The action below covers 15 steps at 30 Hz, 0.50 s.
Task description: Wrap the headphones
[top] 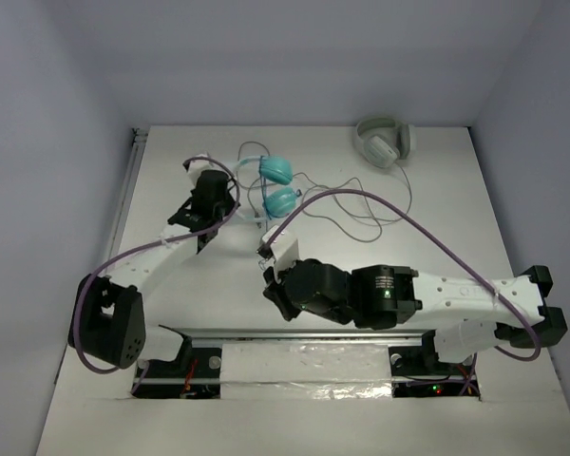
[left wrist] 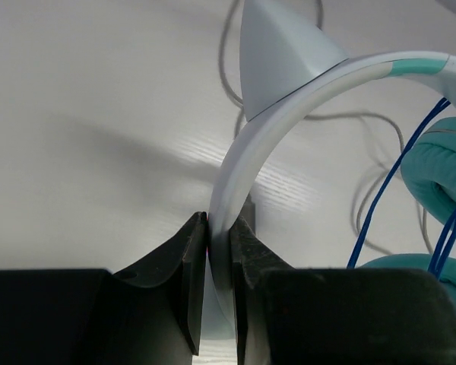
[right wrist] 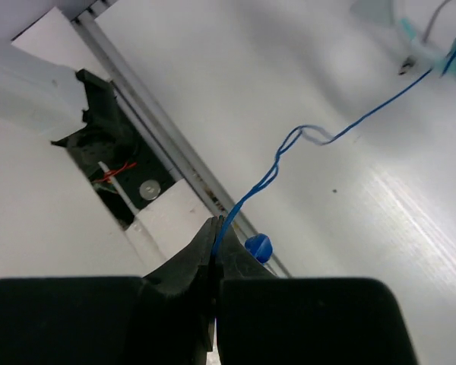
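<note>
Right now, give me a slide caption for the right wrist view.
Right gripper, jaws shut on the thin blue headphone cable over the white table.

Table (top: 484, 190): white, is stretching across mid-frame.
Upper centre: teal headphones (top: 275, 170) are held there.
Upper right: grey-white headphones (top: 378, 149) are lying, grey cable (top: 408, 195) trailing leftward.

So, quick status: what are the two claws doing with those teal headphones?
Left gripper shut on the white headband of the teal-cupped over-ear headphones. Right gripper shut on their thin blue cable. Grey cable of the grey-white headphones trails close by.
</note>
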Available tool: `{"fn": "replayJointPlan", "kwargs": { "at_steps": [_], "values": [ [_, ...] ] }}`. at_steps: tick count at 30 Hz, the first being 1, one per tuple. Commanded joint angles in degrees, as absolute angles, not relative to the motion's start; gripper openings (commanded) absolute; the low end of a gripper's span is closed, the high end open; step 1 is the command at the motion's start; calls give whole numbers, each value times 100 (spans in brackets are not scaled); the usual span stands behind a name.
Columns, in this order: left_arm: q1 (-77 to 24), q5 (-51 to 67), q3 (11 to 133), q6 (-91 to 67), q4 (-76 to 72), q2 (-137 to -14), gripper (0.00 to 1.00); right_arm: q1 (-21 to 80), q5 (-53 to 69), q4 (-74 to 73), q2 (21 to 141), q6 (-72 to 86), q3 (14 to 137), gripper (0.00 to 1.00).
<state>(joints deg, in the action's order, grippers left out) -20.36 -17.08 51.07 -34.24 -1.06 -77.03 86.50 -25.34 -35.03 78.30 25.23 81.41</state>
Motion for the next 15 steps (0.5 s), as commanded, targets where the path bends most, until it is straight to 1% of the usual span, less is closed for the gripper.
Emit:
{"fn": "replayJointPlan", "kwargs": {
  "at_steps": [1,5,9,15],
  "values": [
    [-2504,-2320,4958,-3287,-712,-7357,0,8482,-3235,-3885,7778,1987,8455,0],
    [-3240,-2531,4676,-3173,-712,-7234,0,8008,-3208,-3771,7743,1644,8543,0],
    [-3795,-2987,4395,-3207,-642,-7041,0,7446,-3269,-3595,7734,1389,8552,0],
    [-4209,-2962,3999,-3296,-571,-6768,0,6909,-3648,-3201,7664,1134,8491,0]
  ]
}}
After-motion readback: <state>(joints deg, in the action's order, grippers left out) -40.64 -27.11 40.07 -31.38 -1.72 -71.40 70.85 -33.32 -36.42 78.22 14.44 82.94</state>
